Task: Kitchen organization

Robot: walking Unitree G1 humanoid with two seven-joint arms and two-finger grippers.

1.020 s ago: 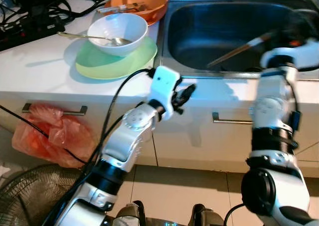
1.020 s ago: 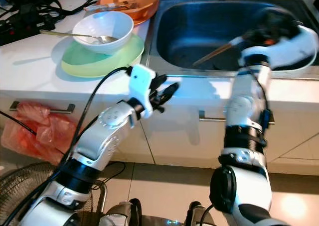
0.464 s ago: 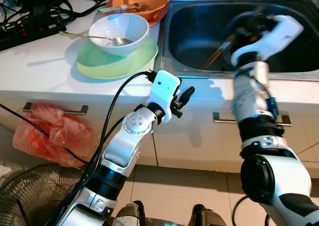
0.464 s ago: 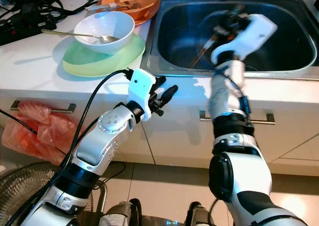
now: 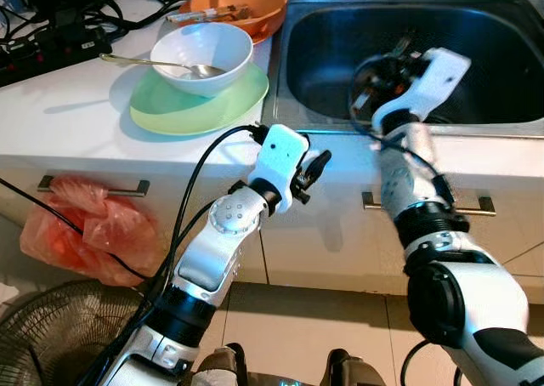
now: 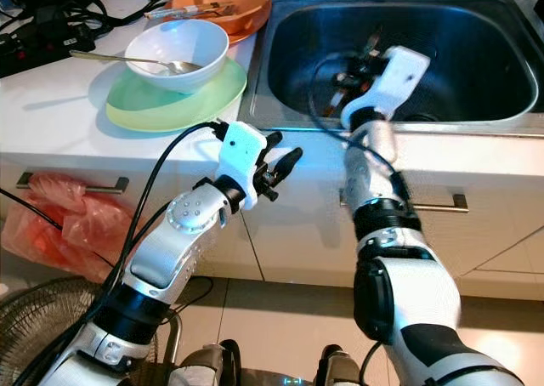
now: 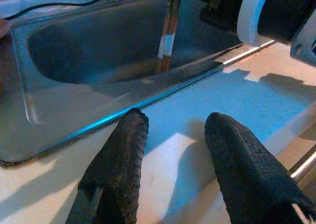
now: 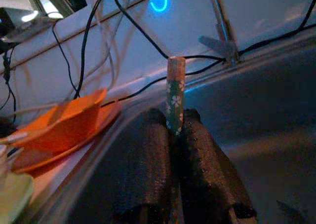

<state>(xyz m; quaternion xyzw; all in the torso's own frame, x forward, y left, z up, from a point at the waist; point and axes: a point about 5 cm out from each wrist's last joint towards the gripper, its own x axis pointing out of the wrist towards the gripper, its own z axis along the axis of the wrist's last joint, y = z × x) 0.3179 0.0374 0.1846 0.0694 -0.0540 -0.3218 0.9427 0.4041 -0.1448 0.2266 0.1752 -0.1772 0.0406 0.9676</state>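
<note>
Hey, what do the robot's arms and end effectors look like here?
Both arms are silver-grey with white housings and black joint rings. The left arm has black cables looping along it to a white wrist block. Each end effector, left and right, has two long black fingers with a dotted, textured surface.

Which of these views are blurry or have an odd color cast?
Eye views: sharp except slight motion smear on the right gripper over the sink. Left wrist view: soft, blue glare along the sink rim. Right wrist view: dim and bluish, chopsticks fairly sharp.
</note>
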